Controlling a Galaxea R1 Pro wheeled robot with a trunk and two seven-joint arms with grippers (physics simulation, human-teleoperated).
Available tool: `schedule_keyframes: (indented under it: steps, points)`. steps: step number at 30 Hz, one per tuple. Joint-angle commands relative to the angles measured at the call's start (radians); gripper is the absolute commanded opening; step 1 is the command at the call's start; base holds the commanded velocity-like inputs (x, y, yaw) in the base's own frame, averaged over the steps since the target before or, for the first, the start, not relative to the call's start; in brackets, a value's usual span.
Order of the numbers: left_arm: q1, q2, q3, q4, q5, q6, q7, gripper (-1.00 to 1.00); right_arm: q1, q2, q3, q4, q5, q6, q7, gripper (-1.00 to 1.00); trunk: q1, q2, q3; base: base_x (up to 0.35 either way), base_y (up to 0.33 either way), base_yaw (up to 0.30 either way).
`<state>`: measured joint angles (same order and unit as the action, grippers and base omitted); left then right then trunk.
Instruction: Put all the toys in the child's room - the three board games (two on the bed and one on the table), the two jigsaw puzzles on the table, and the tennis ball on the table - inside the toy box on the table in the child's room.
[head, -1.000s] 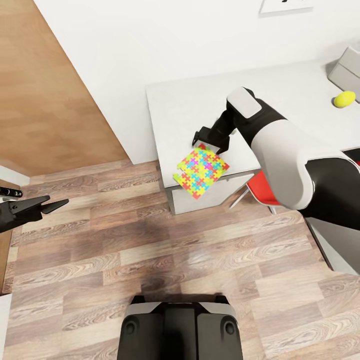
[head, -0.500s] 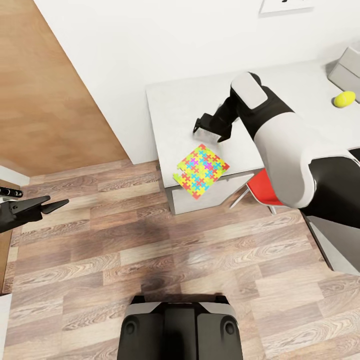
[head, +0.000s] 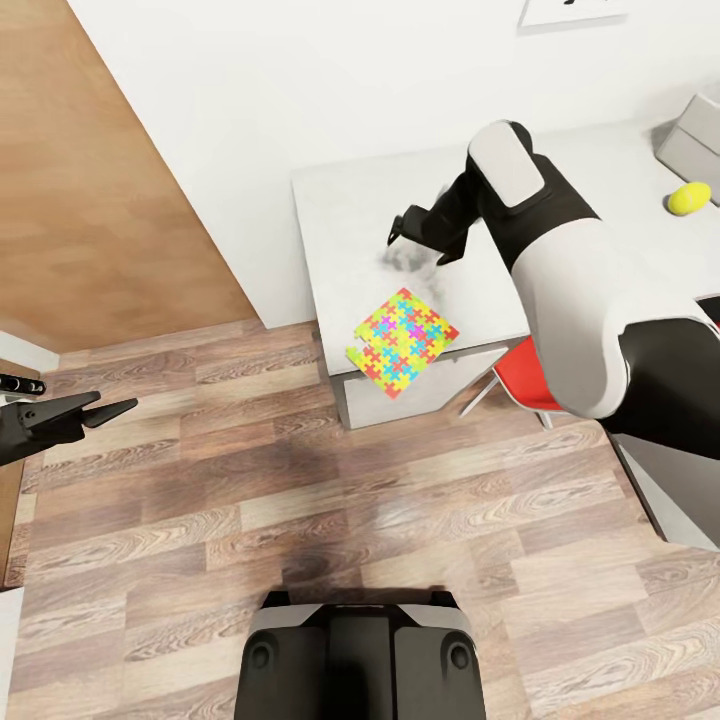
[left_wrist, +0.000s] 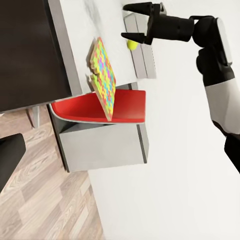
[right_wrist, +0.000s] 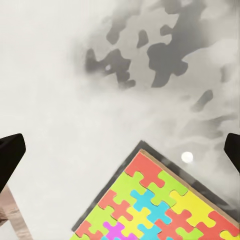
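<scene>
Hanging over the near corner of the table (head: 340, 200), the right gripper (head: 418, 238) has its jaws spread wide and empty, pointed down at bare desktop. A jigsaw puzzle (head: 402, 341) lies flat on the table below the jaws and a little toward the robot, apart from both fingers. One edge of it juts out past the table's front edge, which is probably why it sits as it does: an overhanging lip would let a finger get under a piece too thin to pinch from above. In the right wrist view the puzzle (right_wrist: 160, 205) shows only a corner, the rest cut off by the frame, and the two fingers show only as dark tips at the sides.

Far from these jaws, at the other end of the table, rests the tennis ball (head: 689, 198), with a corner of the toy box (head: 692, 140) just beyond it and mostly out of frame. A red chair (head: 528, 385) is half hidden under the table behind the right arm.

High over the floor, well away from the table, the left gripper (head: 95, 410) holds nothing, fingers parted.
</scene>
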<state>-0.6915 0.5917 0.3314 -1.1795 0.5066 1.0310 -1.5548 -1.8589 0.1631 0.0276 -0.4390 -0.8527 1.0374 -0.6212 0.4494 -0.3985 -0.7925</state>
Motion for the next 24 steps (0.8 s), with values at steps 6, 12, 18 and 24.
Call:
schedule_keyframes:
  steps: [6,12,18,24]
  points:
    - [0.0,0.0,0.0,0.0,0.0,0.011,-0.004,1.0,0.005,0.001,0.004,-0.025,-0.011,0.0,-0.034,1.0,0.001,-0.002,-0.001,0.0,0.0,0.0]
    - [0.0,0.0,0.0,0.0,0.0,0.011,-0.004,1.0,0.011,0.001,0.004,-0.085,-0.013,0.001,-0.077,1.0,0.001,-0.002,-0.001,0.0,0.0,0.0]
    - [0.0,0.0,0.0,0.0,-0.002,0.011,-0.002,1.0,0.013,0.001,0.005,-0.097,-0.012,0.001,-0.084,1.0,0.001,-0.002,-0.001,0.0,0.0,0.0]
    - [0.0,0.0,0.0,0.0,-0.002,0.011,-0.002,1.0,0.013,0.002,0.006,-0.099,-0.012,0.0,-0.085,1.0,0.001,-0.002,0.0,0.0,0.0,-0.019]
